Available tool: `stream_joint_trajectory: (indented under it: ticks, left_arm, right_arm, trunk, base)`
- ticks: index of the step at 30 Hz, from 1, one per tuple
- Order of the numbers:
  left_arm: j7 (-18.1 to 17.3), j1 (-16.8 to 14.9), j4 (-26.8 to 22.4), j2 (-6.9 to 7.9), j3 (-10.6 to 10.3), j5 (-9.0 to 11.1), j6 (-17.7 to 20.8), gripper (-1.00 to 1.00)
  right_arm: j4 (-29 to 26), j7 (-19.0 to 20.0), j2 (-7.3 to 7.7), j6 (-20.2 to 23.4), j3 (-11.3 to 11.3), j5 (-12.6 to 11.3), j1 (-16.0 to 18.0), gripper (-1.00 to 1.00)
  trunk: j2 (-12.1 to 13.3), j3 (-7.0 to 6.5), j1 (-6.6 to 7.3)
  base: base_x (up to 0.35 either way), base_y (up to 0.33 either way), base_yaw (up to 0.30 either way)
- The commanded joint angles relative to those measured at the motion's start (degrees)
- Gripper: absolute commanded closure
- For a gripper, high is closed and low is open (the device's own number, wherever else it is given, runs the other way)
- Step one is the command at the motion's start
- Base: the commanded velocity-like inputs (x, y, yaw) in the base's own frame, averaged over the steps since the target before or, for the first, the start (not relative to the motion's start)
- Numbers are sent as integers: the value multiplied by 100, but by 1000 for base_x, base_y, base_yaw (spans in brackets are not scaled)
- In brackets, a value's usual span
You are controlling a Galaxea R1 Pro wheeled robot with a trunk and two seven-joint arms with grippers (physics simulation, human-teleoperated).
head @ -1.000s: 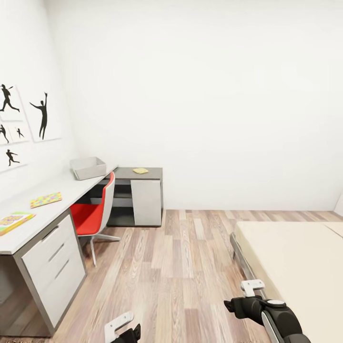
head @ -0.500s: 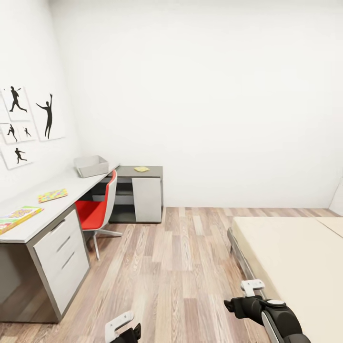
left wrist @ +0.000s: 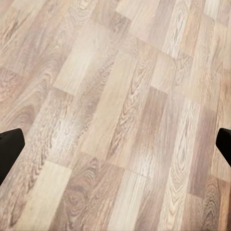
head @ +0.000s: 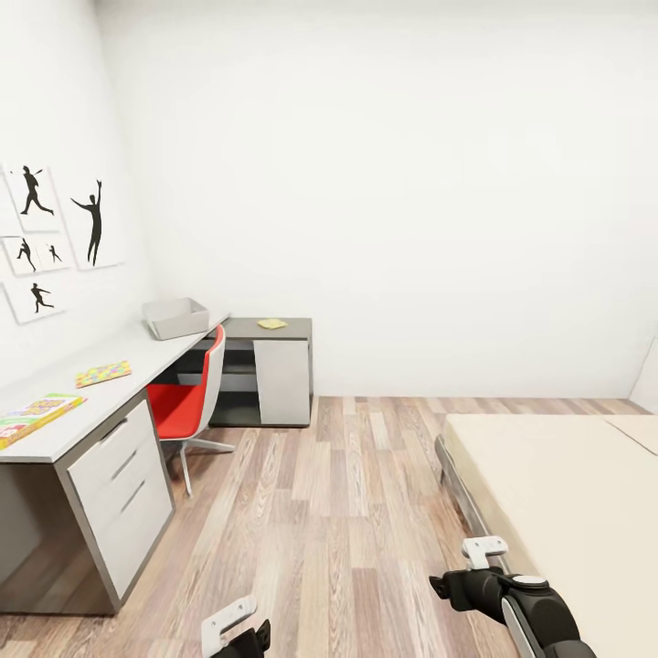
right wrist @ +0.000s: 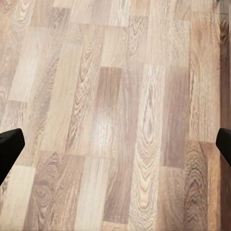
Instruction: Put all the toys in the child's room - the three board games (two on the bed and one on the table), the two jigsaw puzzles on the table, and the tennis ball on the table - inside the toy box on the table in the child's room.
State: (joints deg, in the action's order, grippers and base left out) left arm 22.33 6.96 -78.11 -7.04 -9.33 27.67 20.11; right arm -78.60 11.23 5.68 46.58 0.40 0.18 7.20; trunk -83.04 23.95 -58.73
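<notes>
A grey open toy box (head: 174, 318) stands on the long white desk (head: 137, 352) along the left wall. Two flat colourful boxes lie on that desk, one (head: 102, 373) in the middle and one (head: 37, 413) nearer me. A small yellow flat item (head: 270, 323) rests on the lower dark desk section. My left gripper (head: 233, 631) and right gripper (head: 468, 574) hang low over the wooden floor, far from the desk. In the wrist views the left gripper (left wrist: 115, 147) and the right gripper (right wrist: 115, 144) stand open, with only floorboards between the fingertips.
A red swivel chair (head: 187, 402) is tucked at the desk. A drawer unit (head: 119, 493) sits under the desk's near end. The beige bed (head: 567, 493) fills the right side. Wooden floor (head: 347, 512) runs between bed and desk. Silhouette posters (head: 55, 233) hang on the left wall.
The whole view has shifted slightly, so the camera moved: desk and chair sit a little further right and higher than a second ago. Both arms hold the same pose.
</notes>
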Motion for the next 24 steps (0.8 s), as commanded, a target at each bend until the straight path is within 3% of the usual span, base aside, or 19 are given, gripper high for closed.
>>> stream_joint_trajectory:
  ticks: [1,24]
  left_arm:
    - [44,-1,-11,0,-6,54,12,-100]
    - [44,-1,-11,0,1,52,10,-100]
  right_arm:
    - [-6,11,4,26,4,5,3,-100]
    - [-6,12,4,26,4,7,3,-100]
  trunk:
    - [-4,5,0]
    - [-4,5,0]
  base:
    - [-12,0,0]
    - [-3,-7,0]
